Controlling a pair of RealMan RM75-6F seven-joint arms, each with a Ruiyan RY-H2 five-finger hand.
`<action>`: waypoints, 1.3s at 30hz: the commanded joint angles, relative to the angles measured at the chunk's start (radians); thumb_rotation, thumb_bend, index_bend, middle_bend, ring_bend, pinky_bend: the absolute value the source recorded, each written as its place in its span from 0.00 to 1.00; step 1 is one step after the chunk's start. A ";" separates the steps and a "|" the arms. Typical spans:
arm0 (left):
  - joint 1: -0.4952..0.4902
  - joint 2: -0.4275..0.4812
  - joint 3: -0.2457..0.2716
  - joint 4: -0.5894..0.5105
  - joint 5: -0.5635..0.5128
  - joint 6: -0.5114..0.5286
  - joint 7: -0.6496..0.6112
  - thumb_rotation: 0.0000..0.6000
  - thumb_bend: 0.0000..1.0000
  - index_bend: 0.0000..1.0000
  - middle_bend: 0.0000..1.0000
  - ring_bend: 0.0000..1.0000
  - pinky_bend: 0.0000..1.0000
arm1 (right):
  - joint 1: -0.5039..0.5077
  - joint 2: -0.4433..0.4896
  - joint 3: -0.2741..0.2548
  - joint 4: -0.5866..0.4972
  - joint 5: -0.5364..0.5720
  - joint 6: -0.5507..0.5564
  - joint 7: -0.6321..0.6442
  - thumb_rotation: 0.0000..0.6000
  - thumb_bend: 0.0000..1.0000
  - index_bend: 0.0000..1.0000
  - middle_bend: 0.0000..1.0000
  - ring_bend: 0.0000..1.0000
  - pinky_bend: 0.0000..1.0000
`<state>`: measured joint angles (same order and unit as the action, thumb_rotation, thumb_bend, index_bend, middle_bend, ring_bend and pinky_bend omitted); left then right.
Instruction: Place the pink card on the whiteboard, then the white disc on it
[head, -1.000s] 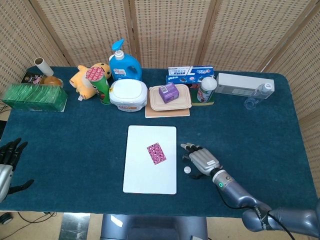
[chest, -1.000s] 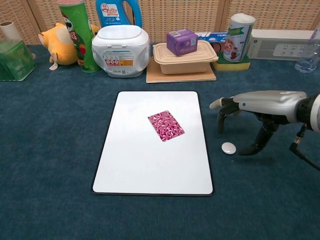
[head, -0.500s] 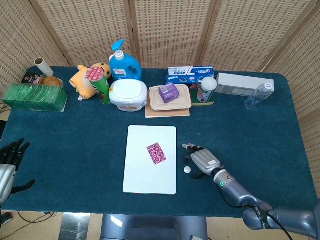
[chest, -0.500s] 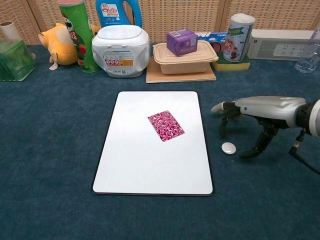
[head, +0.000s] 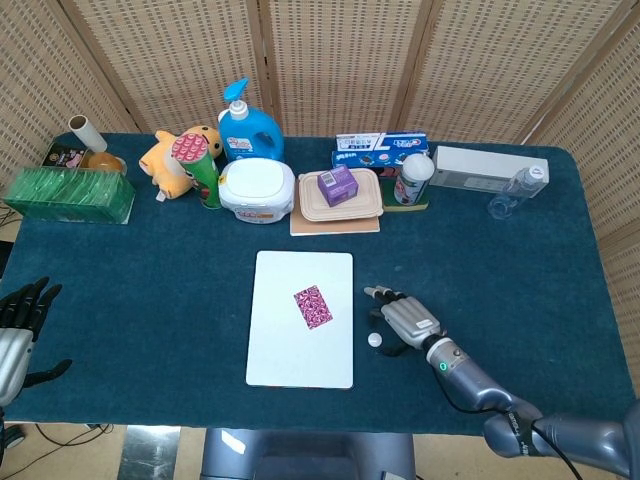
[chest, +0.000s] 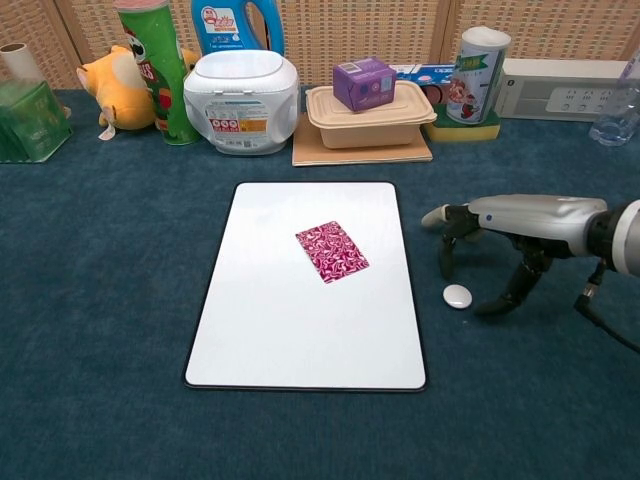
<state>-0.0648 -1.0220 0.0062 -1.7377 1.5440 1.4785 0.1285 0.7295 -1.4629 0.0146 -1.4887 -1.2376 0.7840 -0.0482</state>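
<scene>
Right robot hand (chest: 484, 250) lower now, straddling white disc (chest: 457, 296).

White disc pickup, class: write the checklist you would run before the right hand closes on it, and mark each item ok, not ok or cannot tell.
1. Pink card lies flat on the whiteboard: ok.
2. White disc on the cloth beside the whiteboard, free of clutter: ok.
3. Right hand arched over the disc, fingers apart: ok.
4. Fingers touching the disc: cannot tell.
5. Path from disc to card unobstructed: ok.
6. Left hand away from the whiteboard: ok.
</scene>
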 joint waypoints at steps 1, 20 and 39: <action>-0.001 -0.001 0.000 0.000 0.000 -0.001 0.002 1.00 0.08 0.00 0.00 0.00 0.07 | -0.004 -0.003 0.001 0.001 -0.006 0.001 0.003 1.00 0.28 0.42 0.07 0.00 0.14; -0.001 -0.002 0.001 -0.001 0.000 -0.002 0.007 1.00 0.08 0.00 0.00 0.00 0.07 | -0.021 -0.034 0.010 0.026 -0.032 0.005 0.018 1.00 0.31 0.48 0.08 0.00 0.15; -0.002 0.000 0.002 0.000 0.002 -0.003 0.000 1.00 0.08 0.00 0.00 0.00 0.07 | -0.030 -0.046 0.015 0.029 -0.043 -0.001 0.018 1.00 0.31 0.44 0.08 0.00 0.15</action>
<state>-0.0664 -1.0215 0.0087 -1.7382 1.5458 1.4758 0.1289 0.6993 -1.5084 0.0301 -1.4595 -1.2806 0.7826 -0.0296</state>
